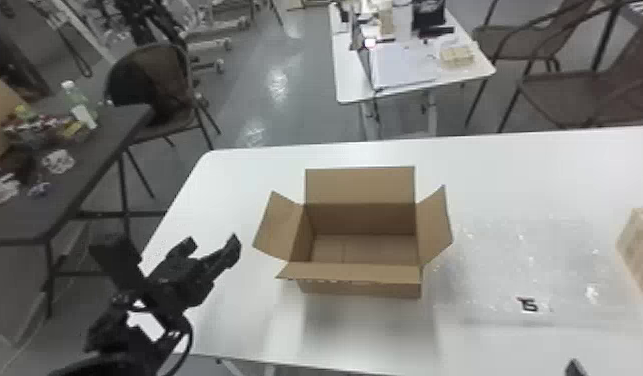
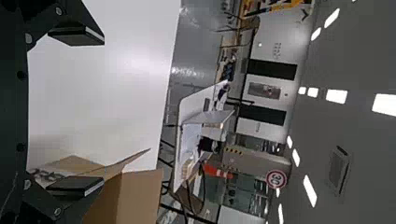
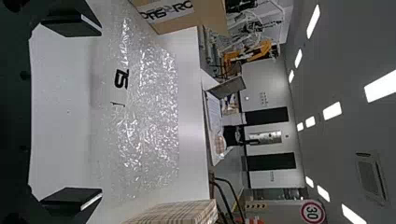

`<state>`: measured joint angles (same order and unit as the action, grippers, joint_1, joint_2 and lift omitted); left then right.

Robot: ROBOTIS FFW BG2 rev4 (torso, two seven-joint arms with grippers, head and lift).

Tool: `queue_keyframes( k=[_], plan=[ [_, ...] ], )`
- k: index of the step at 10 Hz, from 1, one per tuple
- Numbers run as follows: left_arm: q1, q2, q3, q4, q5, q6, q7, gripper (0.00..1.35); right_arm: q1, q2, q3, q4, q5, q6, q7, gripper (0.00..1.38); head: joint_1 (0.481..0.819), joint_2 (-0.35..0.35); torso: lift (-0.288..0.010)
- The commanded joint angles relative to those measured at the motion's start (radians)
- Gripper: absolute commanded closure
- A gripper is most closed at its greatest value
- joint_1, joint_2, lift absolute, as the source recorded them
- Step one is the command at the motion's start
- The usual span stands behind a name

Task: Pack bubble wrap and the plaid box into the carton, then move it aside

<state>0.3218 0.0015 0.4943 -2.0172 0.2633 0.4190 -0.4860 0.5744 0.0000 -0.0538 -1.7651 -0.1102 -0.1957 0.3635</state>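
Observation:
The open, empty carton (image 1: 360, 287) stands on the white table with its flaps spread. To its right lies the clear bubble wrap (image 1: 530, 265), and the plaid box (image 1: 640, 245) is at the right edge. My left gripper (image 1: 212, 245) is open over the table's left part, short of the carton. In the left wrist view, the left gripper (image 2: 77, 109) has nothing between its fingers. My right gripper (image 1: 612, 367) shows at the bottom edge, in front of the wrap. In the right wrist view, the right gripper (image 3: 72, 121) is wide open, facing the bubble wrap (image 3: 144, 112); the plaid box (image 3: 180, 212) is beside it.
A dark side table (image 1: 105, 150) with a bottle and clutter stands at the far left, a chair (image 1: 155, 85) behind it. Another white table (image 1: 350, 90) with items is beyond the work table (image 1: 245, 180). Bare tabletop lies behind the carton and to its left.

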Motion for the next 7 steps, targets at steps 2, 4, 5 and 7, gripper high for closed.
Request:
queue_keyframes(
  k=[2,4,5,7],
  plan=[
    [-0.053,0.002,-0.057,0.049,0.106,0.107,-0.006,0.26,-0.007,0.001,0.006,0.006,-0.003,0.009,0.0,0.09,0.695,0.239,-0.102],
    [-0.096,0.003,-0.092,0.123,0.111,0.086,-0.025,0.27,-0.014,0.001,0.009,0.01,-0.005,0.012,0.0,0.09,0.695,0.186,-0.102],
    [-0.118,0.008,-0.103,0.16,0.1,0.053,-0.037,0.32,-0.018,0.001,0.011,0.012,-0.005,0.013,0.0,0.09,0.695,0.169,-0.102],
    [-0.132,0.025,-0.106,0.184,0.086,0.001,-0.04,0.8,-0.022,0.001,0.015,0.013,-0.002,0.015,0.0,0.09,0.695,0.158,-0.102]
  ],
)
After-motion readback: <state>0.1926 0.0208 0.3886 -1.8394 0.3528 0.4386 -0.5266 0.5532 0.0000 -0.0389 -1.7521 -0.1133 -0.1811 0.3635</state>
